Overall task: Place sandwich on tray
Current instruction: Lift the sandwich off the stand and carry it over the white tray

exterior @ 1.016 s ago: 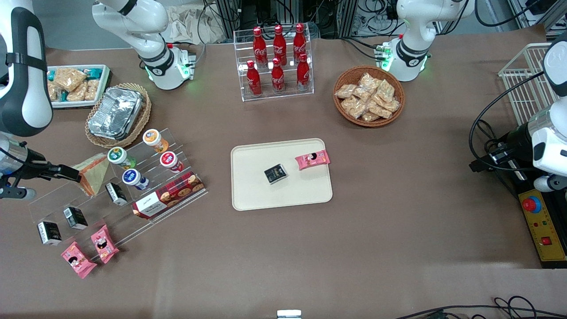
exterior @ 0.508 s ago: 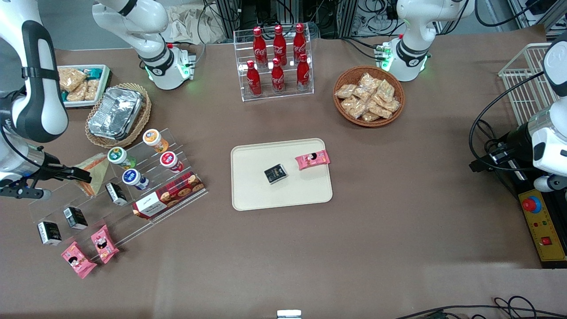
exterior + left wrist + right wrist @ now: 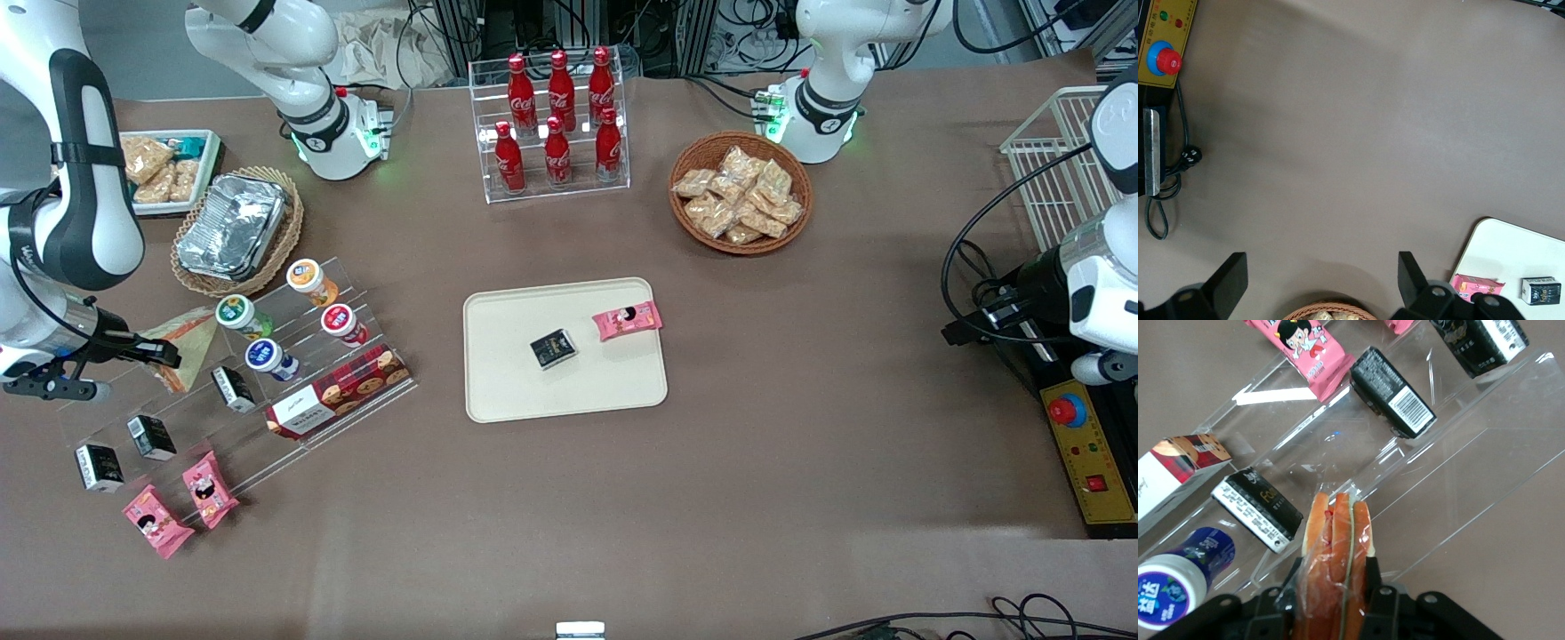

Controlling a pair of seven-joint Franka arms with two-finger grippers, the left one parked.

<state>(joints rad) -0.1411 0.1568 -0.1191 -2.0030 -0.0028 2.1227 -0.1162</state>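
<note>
The sandwich (image 3: 191,340), a plastic-wrapped wedge with orange filling, rests on the upper step of a clear stepped stand (image 3: 267,427) toward the working arm's end of the table. My right gripper (image 3: 165,354) is shut on the sandwich, holding it by its end farthest from the tray. In the right wrist view the black fingers (image 3: 1371,577) press both sides of the sandwich (image 3: 1336,553), with the gripper (image 3: 1333,580) just above the stand. The cream tray (image 3: 516,382) lies at the table's middle and holds a pink snack packet (image 3: 628,320) and a small black box (image 3: 553,348).
The stand also holds yoghurt cups (image 3: 265,357), small black boxes (image 3: 234,388), a biscuit box (image 3: 338,391) and pink packets (image 3: 210,489). A foil container in a basket (image 3: 233,227) and a cola bottle rack (image 3: 556,124) stand farther from the camera than the stand.
My gripper has pushed in over the sandwich's end and the arm's upper link has swung toward the table's middle. The sandwich has stayed in place on the stand.
</note>
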